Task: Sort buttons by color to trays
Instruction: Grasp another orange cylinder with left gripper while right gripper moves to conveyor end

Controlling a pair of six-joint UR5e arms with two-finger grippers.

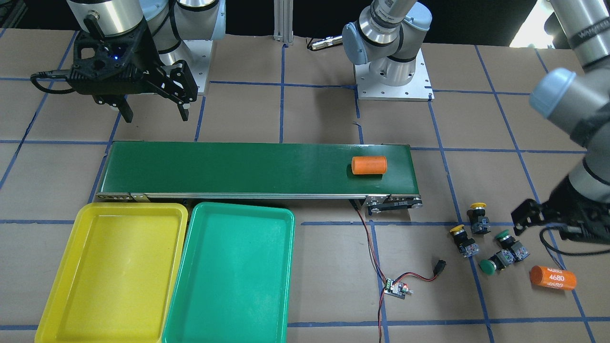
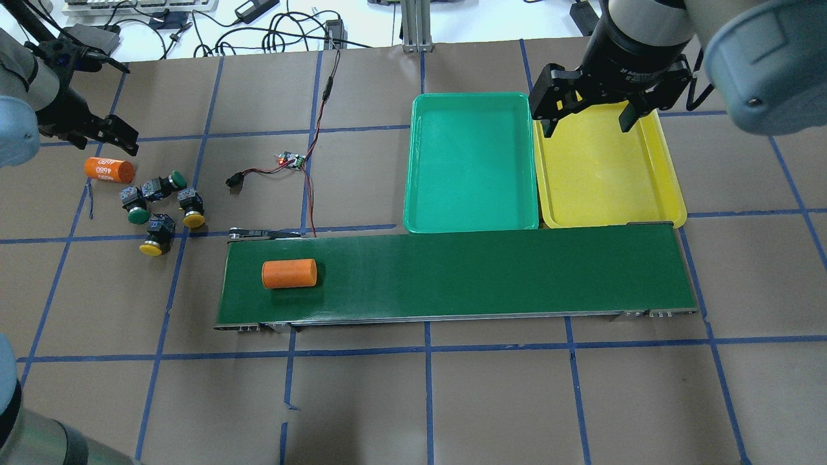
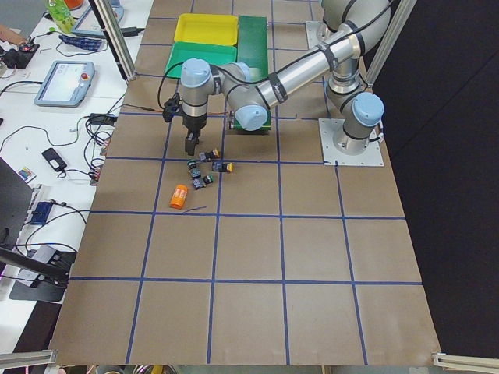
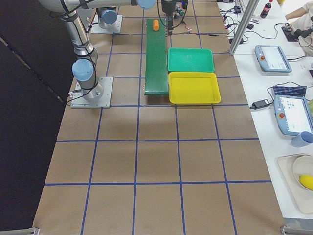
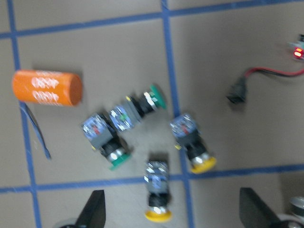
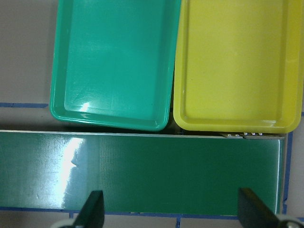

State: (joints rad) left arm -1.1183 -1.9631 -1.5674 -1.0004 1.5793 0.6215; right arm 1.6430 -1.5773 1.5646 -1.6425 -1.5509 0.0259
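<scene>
Buttons (image 1: 468,247) | front: all four on the table past the conveyor belt (image 1: 238,166) end, none in yellow tray (image 1: 114,267) or teal tray (image 1: 233,276) | overhead: left gripper (image 2: 123,139) beside them, right gripper (image 2: 588,126) above yellow tray, both jaws wide | left wrist: centre over one yellow-capped button (image 5: 157,190), avoid neighbours.

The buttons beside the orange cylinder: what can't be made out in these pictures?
- Markings on the buttons: blurred in the left wrist view, too small elsewhere.
- The buttons in the right side view: too far and small to find.
- Orange cylinder on the belt: no printing shows; its underside is hidden.
- Circuit board: parts too small in every view.
</scene>
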